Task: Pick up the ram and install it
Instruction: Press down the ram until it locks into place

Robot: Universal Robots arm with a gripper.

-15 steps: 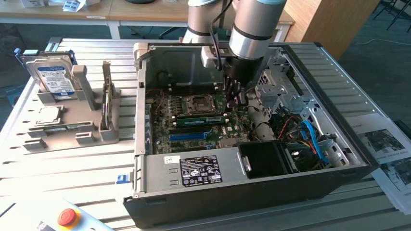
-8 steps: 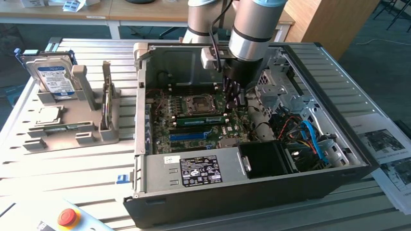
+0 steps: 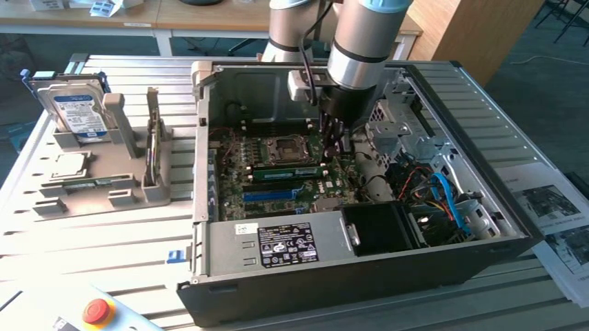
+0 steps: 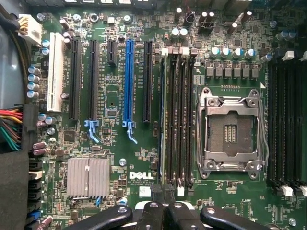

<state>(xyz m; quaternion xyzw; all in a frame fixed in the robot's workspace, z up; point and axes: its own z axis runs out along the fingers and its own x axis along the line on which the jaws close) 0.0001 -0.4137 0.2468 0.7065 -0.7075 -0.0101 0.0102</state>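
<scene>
Green and narrow, the ram (image 3: 285,173) stands on edge in a memory slot of the motherboard (image 3: 276,189), just beside the empty metal-framed CPU socket (image 3: 281,147) and running parallel to its nearer side. The board lies in the bottom of an open black computer case (image 3: 368,276) on a slatted metal table (image 3: 110,234). The robot arm (image 3: 363,41) reaches down into the case, and its gripper (image 3: 333,145) hangs close to the socket, on the exterior view's right of it, above the end of the ram. From the wrist view, the two black fingers (image 4: 152,213) are pressed together with no gap showing between them, and their tips (image 4: 164,191) sit over one end of the bank of dark memory slots (image 4: 177,115) next to the socket (image 4: 232,129). Whether the tips touch the ram cannot be told. A long blue expansion slot (image 4: 128,81) lies farther from the socket, beyond the memory bank, and a ribbed grey heatsink (image 4: 88,177) farther still. A grey power supply (image 3: 285,245) with a black, white-printed label fills the case wall on the ram's side of the socket. Well away from the socket, outside the case, a grey holder (image 3: 101,172) carries a hard drive (image 3: 78,114) standing upright, a second green stick (image 3: 152,134) on edge, and a square processor chip (image 3: 69,165) lying flat.
</scene>
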